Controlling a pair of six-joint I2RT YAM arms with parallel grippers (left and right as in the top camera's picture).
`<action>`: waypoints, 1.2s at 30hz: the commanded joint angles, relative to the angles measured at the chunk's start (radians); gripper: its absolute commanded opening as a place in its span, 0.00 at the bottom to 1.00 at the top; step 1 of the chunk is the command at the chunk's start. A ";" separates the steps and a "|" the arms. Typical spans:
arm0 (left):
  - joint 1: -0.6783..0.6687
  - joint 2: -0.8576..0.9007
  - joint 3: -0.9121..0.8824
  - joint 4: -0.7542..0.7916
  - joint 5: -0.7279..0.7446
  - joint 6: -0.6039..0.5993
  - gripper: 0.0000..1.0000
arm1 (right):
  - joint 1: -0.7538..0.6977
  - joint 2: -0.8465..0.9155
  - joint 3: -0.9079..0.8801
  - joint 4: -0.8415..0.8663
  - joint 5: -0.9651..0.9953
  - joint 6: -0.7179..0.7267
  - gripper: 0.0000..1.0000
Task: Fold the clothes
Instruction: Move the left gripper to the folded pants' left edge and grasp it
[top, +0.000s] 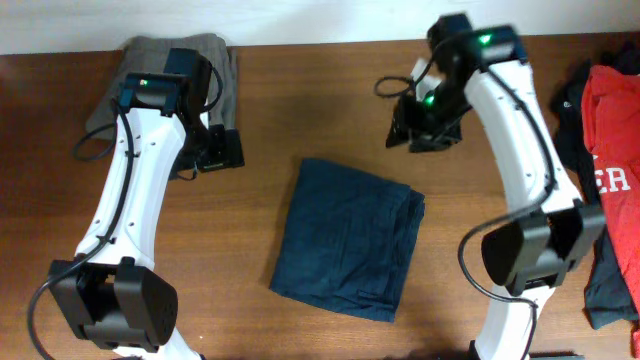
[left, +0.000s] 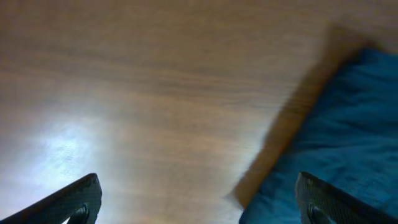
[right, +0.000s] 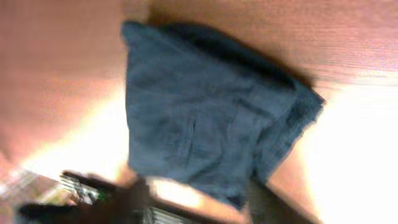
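Note:
The dark navy-blue shorts (top: 347, 238) lie folded in the middle of the table. They also show in the left wrist view (left: 336, 130) and the right wrist view (right: 205, 118). My left gripper (top: 215, 150) is open and empty, to the left of the shorts; its fingertips (left: 199, 199) frame bare wood and the cloth's edge. My right gripper (top: 425, 125) is up and behind the shorts, open and empty; its blurred fingers (right: 199, 205) show at the bottom of its view.
Grey shorts (top: 175, 55) lie folded at the back left under the left arm. A pile with a red shirt (top: 615, 170) and dark clothes sits at the right edge. The wooden table (top: 320, 100) spans the view.

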 joint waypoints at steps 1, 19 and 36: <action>0.002 -0.005 0.003 0.017 0.117 0.104 0.99 | -0.001 -0.030 0.093 -0.019 -0.013 -0.039 0.99; -0.002 -0.005 -0.512 0.369 0.665 0.344 0.99 | -0.001 -0.404 0.091 -0.019 -0.055 0.024 0.99; -0.072 -0.004 -0.753 0.609 0.724 0.288 0.99 | -0.001 -0.538 -0.018 -0.019 0.034 0.024 0.99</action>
